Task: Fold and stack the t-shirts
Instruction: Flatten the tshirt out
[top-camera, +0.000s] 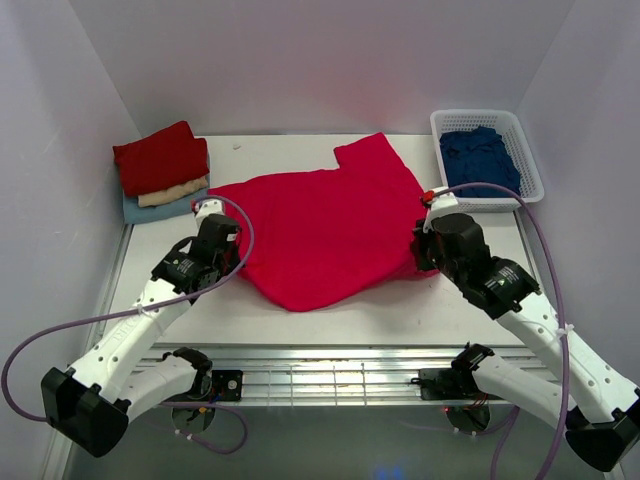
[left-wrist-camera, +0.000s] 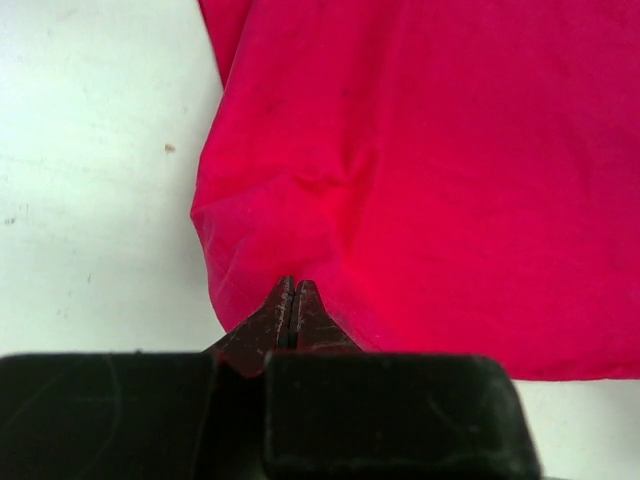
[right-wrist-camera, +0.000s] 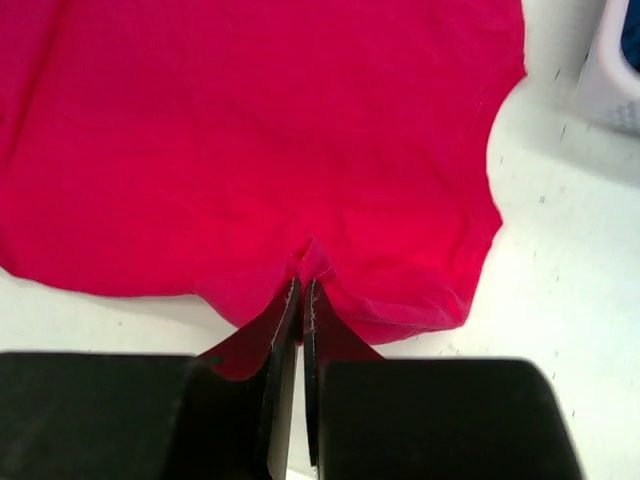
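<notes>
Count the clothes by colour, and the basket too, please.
Bright red shirt: 1
Dark red shirt: 1
Cream shirt: 1
Pale blue shirt: 1
White basket: 1
Navy heap inside it: 1
Total: 6

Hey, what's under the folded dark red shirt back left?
Under the dark red shirt lies a cream shirt, then a pale blue shirt. Most of both is covered.

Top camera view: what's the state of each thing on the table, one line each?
crimson t-shirt: spread out, unfolded.
folded stack: three shirts, dark red on top.
navy t-shirt: crumpled, unfolded.
basket: upright, holding the navy t-shirt.
left fingers: shut on the crimson t-shirt.
right fingers: shut on the crimson t-shirt.
</notes>
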